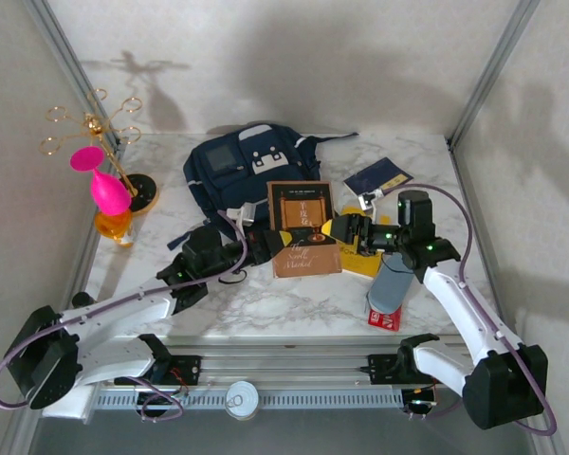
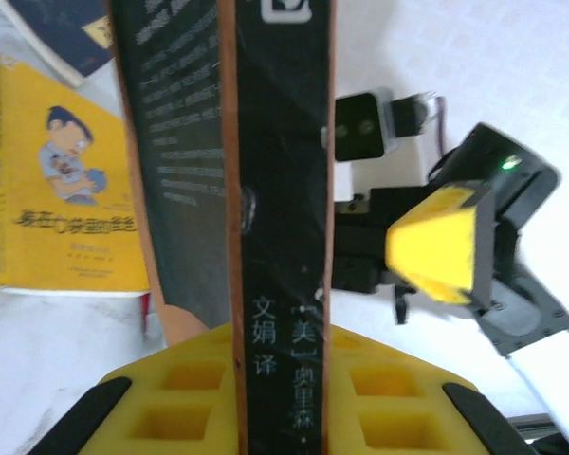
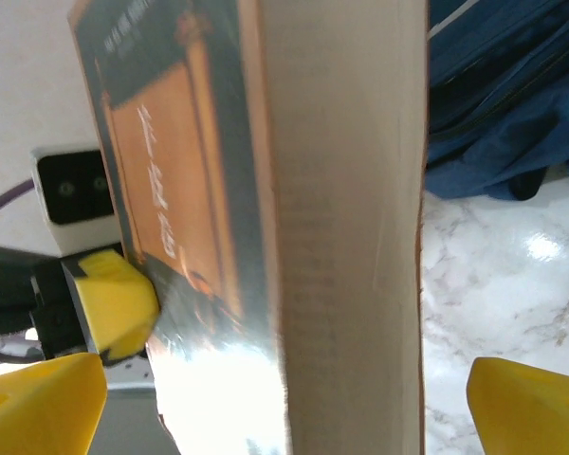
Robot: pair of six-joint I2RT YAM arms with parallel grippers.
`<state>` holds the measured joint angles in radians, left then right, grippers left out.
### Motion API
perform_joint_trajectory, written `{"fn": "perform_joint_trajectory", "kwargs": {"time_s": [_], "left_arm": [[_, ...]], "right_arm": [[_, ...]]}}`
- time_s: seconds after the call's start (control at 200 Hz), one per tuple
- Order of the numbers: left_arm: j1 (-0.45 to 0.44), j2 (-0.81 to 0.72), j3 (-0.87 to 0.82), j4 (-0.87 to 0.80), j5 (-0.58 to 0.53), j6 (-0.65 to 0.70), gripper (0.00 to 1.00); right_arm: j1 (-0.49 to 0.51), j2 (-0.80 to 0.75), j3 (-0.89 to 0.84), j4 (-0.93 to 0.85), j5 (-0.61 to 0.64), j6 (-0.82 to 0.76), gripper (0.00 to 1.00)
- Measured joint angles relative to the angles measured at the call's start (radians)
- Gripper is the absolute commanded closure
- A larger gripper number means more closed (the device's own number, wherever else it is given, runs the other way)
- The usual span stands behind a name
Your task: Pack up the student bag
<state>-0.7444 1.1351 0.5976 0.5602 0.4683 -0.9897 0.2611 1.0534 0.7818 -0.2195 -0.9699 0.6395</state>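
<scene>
- Left gripper (image 1: 270,242): jaws are drawn narrow and clamped on the spine end of a dark brown book (image 1: 302,213).
- The student bag (image 1: 229,163) is seen lying at the back of the table (image 1: 266,303), just behind the book and apart from both grippers.
- Right gripper (image 1: 346,230): jaws are spread wide on either side of the book's other edge, and no contact is seen.
- Step judged: the book is given to the left arm for packing.
- Next move: the left gripper must open and the right gripper close on the book. Whether a zip is open cannot be told.
</scene>
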Motion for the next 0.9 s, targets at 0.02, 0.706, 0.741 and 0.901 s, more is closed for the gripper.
{"fn": "perform_joint_trajectory", "kwargs": {"time_s": [0.02, 0.706, 0.741, 0.901], "left_arm": [[0.000, 0.006, 0.004, 0.013, 0.004, -0.005, 1.00], [0.000, 0.070, 0.105, 0.044, -0.004, -0.003, 1.00], [0.000, 0.070, 0.112, 0.019, -0.012, 0.008, 1.00], [0.000, 0.069, 0.119, -0.054, -0.039, 0.051, 1.00]], "right_arm": [[0.000, 0.000, -0.006, 0.007, -0.009, 0.001, 0.01], [-0.035, -0.097, -0.119, 0.458, -0.212, 0.314, 0.17], [-0.039, -0.097, -0.116, 0.448, -0.211, 0.316, 0.20], [-0.047, -0.096, -0.108, 0.425, -0.207, 0.317, 0.42]]}}
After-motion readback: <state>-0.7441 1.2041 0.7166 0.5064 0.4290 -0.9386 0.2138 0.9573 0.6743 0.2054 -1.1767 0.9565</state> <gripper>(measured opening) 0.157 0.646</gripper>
